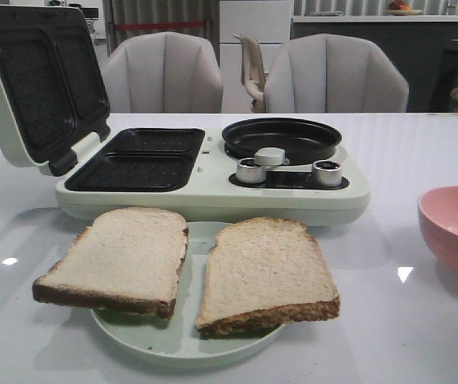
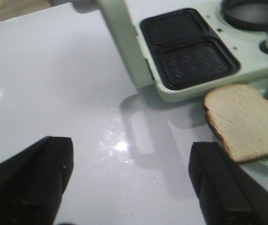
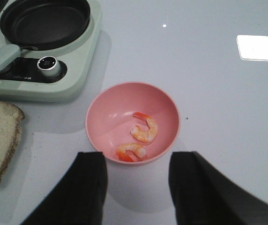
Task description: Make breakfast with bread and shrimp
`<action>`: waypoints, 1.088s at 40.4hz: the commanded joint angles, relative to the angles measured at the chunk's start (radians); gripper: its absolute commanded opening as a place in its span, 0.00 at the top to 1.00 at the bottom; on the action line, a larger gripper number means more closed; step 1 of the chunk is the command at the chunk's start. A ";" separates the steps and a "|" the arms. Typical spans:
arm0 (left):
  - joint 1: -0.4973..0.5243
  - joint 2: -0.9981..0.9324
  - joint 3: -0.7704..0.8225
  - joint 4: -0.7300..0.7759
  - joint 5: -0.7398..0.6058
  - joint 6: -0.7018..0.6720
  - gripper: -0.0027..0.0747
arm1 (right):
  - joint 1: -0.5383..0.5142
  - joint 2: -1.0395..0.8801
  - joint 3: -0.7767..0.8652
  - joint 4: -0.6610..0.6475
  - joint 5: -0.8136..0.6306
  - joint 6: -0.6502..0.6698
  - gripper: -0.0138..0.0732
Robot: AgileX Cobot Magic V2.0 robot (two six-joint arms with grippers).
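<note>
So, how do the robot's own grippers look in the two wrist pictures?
Both show only fingers. The left gripper has two matte black, wedge-shaped fingers with flat inner faces. The right gripper has similar plain black fingers. No cables, markings or arm links are visible.

Left claw (image 2: 127, 183) spread wide; right claw (image 3: 136, 183) apparently parted, both empty.

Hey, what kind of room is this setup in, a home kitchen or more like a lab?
Probably a dining or kitchen area, possibly a staged one. A breakfast maker sits on a glossy white table, padded chairs stand behind it, and a counter with cabinets runs along the back wall.
</note>
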 commanded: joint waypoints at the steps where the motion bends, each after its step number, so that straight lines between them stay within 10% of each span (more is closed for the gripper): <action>1: -0.105 0.056 -0.025 0.019 -0.081 0.096 0.24 | -0.004 0.011 -0.028 -0.001 -0.072 -0.006 0.34; 18: -0.573 0.313 0.082 0.499 -0.161 0.155 0.24 | -0.004 0.011 -0.028 -0.001 -0.072 -0.006 0.34; 33: -0.749 0.616 0.113 1.225 -0.208 -0.503 0.24 | -0.004 0.011 -0.028 -0.001 -0.071 -0.006 0.34; 44: -0.752 0.824 0.095 1.447 -0.208 -0.726 0.24 | -0.004 0.011 -0.028 -0.001 -0.071 -0.006 0.34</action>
